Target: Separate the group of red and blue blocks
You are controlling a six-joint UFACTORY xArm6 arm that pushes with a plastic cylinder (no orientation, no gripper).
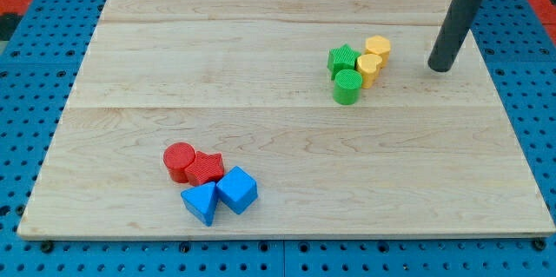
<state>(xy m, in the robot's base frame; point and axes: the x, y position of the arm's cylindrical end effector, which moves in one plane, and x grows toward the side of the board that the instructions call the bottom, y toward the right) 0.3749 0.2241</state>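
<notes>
Blocks, red (194, 163) and blue (221, 194), looked light and slippery; my tip (440, 68), without any pincer, stood well apart.

A single camera looks down on the board (287, 121) from above and from the side of the view's bottom edge, tilted so the far edge appears shorter than the near one. It stands far enough off to take in the whole board, all four edges, with a strip of blue pegboard (35, 95) around it. The rod (452, 38) enters from the view's top right, cut off by the frame, and its tip (441, 68) shows. There is no second view to share any part of the scene.
</notes>
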